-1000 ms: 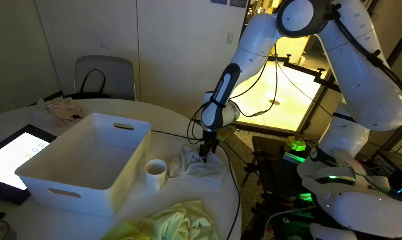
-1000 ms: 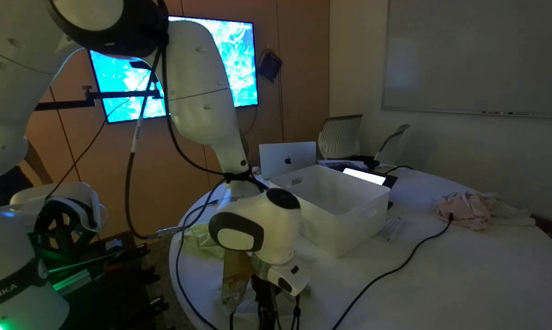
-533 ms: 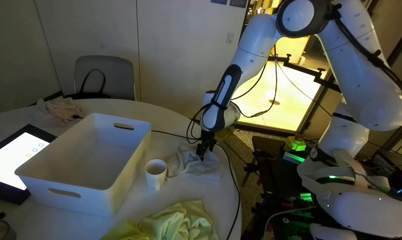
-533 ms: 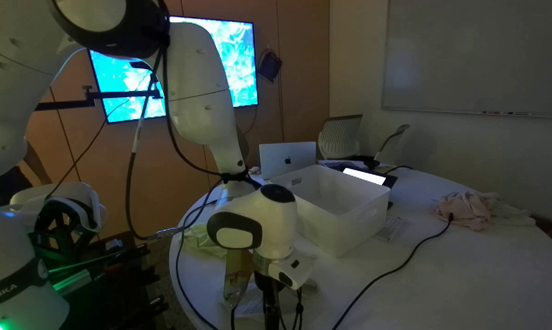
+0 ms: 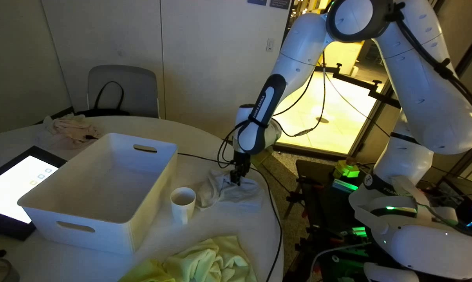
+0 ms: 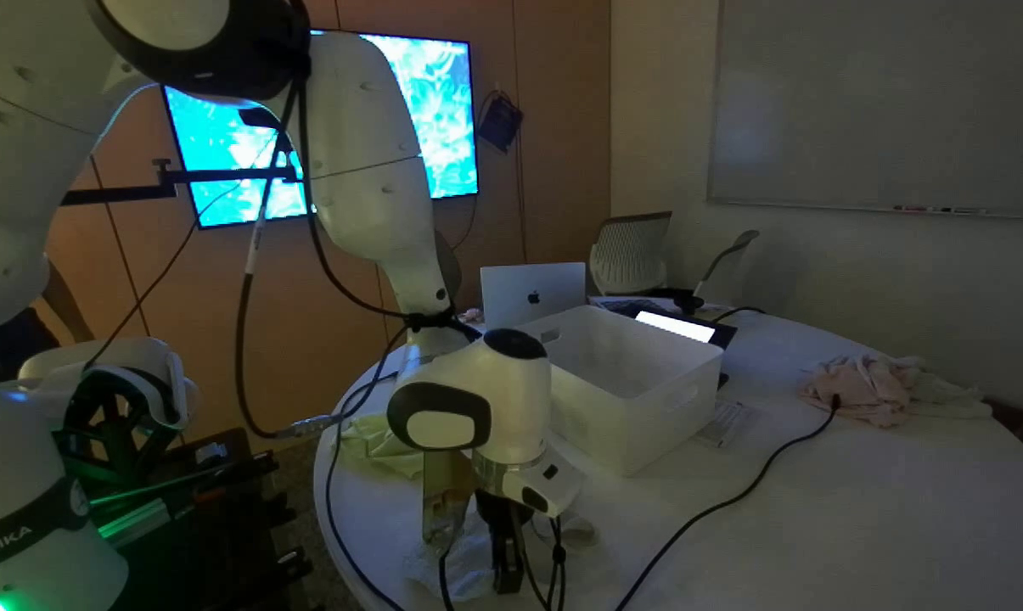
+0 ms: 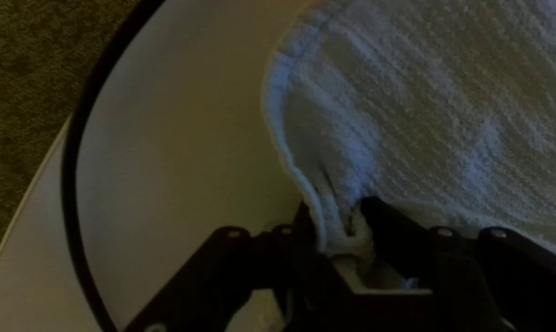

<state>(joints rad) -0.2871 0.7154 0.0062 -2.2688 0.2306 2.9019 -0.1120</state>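
Note:
A thin white cloth (image 5: 241, 196) lies crumpled near the table's edge, with my gripper (image 5: 236, 181) down at its upper part. In the wrist view, a fold of this cloth (image 7: 425, 115) is bunched between the two dark fingers, and my gripper (image 7: 337, 210) is closing on it. The hem runs past one fingertip, while the other finger (image 7: 393, 226) presses from the opposite side. A white mug (image 5: 183, 203) stands upright beside the cloth, apart from the gripper. In an exterior view the gripper (image 6: 507, 573) hides part of the cloth (image 6: 456, 560).
A large white bin (image 5: 151, 211) stands beyond the mug. Yellow-green fabric (image 5: 216, 260) is heaped at the near edge, and pinkish fabric (image 5: 73, 131) at the far side. A tablet (image 5: 22, 184) and a laptop (image 6: 532, 293) also sit there. A black cable (image 7: 70, 161) follows the table edge.
The gripper has shifted slightly left in an exterior view, and its jaws are coming together on the cloth. The cloth has bunched up a little around the fingers.

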